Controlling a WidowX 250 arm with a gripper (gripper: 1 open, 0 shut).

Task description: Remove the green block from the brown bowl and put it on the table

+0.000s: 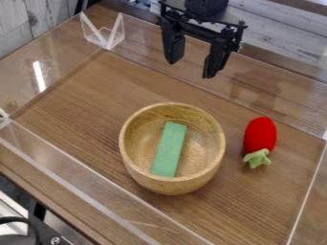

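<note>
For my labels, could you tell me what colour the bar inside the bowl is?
Green bar; camera view.

Green block [170, 148] inside brown bowl [133, 127]

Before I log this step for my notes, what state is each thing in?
claw: open, empty, above the table behind the bowl
green block: lying flat inside the bowl
brown bowl: upright, holding the block
strawberry toy: lying on the table, right of the bowl
</note>
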